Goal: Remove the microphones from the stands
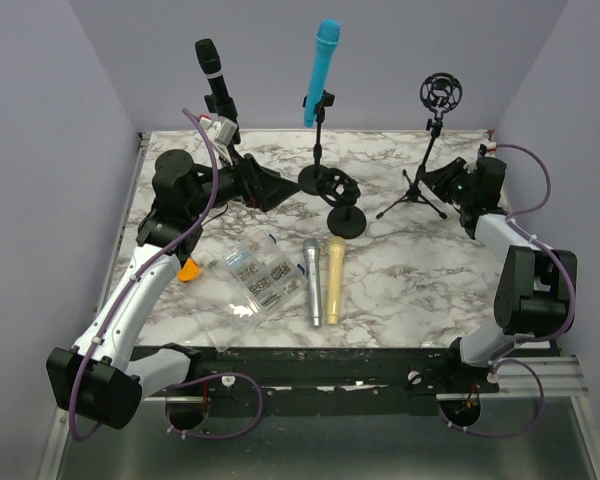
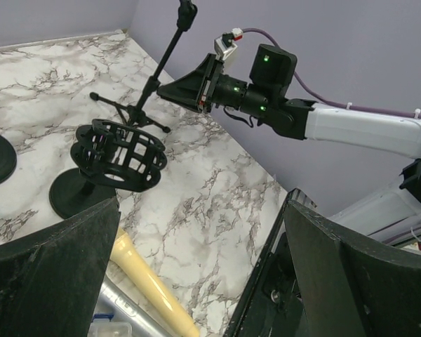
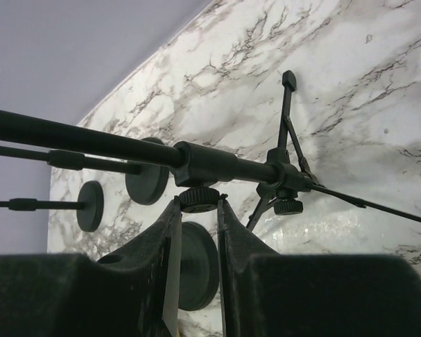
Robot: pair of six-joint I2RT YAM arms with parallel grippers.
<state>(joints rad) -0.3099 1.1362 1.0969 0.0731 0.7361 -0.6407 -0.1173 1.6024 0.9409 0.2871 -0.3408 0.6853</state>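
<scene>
**Right tool pinching a stand knob, left tool gaping wide**

The right tool (image 3: 198,205) is closing narrowly on a small knob (image 3: 198,197) of the tripod stand (image 3: 217,167), whose pole is crossing just above its fingers. The left tool (image 2: 202,210) is gaping wide, holding nothing. An empty cage mount (image 2: 119,154) is sitting between it and the tripod. The black microphone (image 1: 210,72) is standing clipped in its stand just behind the left tool, and the blue microphone (image 1: 322,72) is standing clipped further off to its side. Nearer the arm bases, a clear box (image 1: 252,282) of small items is lying on the desk (image 1: 420,270) beside silver (image 1: 311,282) and gold (image 1: 335,280) microphones.
</scene>
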